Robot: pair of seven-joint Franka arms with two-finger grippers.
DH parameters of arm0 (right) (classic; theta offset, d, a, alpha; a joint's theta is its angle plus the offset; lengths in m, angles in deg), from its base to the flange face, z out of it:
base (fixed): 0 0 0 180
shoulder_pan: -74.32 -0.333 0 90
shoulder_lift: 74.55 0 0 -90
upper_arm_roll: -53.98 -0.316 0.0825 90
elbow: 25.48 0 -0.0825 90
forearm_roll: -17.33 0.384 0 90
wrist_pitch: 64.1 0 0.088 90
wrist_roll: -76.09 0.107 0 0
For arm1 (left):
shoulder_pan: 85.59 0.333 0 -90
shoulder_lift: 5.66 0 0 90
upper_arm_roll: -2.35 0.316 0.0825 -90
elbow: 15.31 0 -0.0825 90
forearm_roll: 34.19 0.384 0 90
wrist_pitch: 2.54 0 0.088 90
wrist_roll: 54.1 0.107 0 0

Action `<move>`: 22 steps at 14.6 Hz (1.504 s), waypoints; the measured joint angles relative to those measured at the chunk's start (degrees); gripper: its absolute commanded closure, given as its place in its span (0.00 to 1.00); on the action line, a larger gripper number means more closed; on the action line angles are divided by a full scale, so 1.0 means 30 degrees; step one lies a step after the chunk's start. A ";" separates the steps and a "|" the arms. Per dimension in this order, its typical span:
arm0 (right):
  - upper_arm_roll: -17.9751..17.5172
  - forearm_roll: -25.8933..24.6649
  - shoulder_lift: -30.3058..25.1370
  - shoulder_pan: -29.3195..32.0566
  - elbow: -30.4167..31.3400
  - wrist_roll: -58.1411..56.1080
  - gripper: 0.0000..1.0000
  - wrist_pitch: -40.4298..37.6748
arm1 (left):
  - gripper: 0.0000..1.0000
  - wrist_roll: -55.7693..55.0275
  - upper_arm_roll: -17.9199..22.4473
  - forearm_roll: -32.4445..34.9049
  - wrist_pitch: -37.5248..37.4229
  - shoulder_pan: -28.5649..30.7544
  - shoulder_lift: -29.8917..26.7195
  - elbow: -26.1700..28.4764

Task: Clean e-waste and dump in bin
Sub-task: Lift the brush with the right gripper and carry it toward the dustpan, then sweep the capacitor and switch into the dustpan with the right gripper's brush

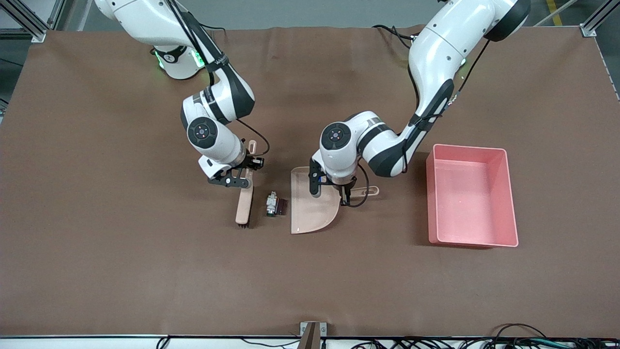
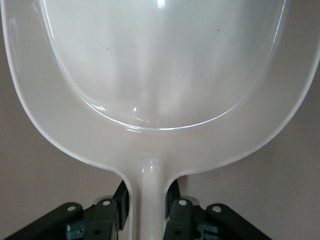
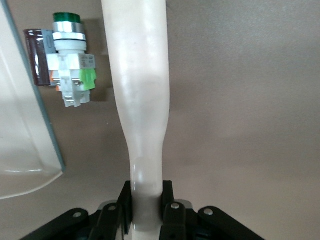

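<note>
Gripping, item one: right tool [image 1: 240, 175], fingers closed on the handle of a beige brush [image 1: 244, 201]. The brush lies along the desk [image 1: 97, 218], bristle end toward the front camera, just beside the e-waste, likely placed so a sideways stroke pushes the scraps toward the pan.

Item two: left tool [image 1: 345, 190], fingers clamped on the thin handle of the beige dustpan [image 1: 310, 206]. The pan sits flat on the desk with its straight open lip facing the scraps, seemingly held down to act as a stop.

Item three: e-waste, between brush and dustpan. White-grey component with green tip [image 1: 271, 203]; touching it, a dark maroon block [image 1: 281, 207] just beside the pan's lip. None is in the pan yet.

Item four: pink bin [image 1: 471, 196], empty, upright, toward the left arm's end of the desk, near the dustpan handle, so tipping should need only a short carry.
</note>
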 measured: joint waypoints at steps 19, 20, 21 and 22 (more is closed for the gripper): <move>0.0039 0.0049 0.1879 -0.1091 -0.1242 0.0873 1.00 0.0764 | 0.89 0.0052 0.0019 0.0002 -0.0413 -0.0474 0.0557 -0.0946; 0.0027 0.0061 0.2042 -0.1122 -0.1432 0.0873 1.00 0.0765 | 0.90 0.0052 0.0019 0.0002 -0.0427 -0.0479 0.0566 -0.0961; 0.0018 0.0074 0.2142 -0.1180 -0.1600 0.0875 1.00 0.0758 | 0.90 0.0052 0.0019 0.0002 -0.0436 -0.0480 0.0571 -0.0970; 0.0012 0.0087 0.2193 -0.1247 -0.1704 0.0903 1.00 0.0733 | 0.90 0.0052 0.0019 0.0002 -0.0441 -0.0481 0.0575 -0.0975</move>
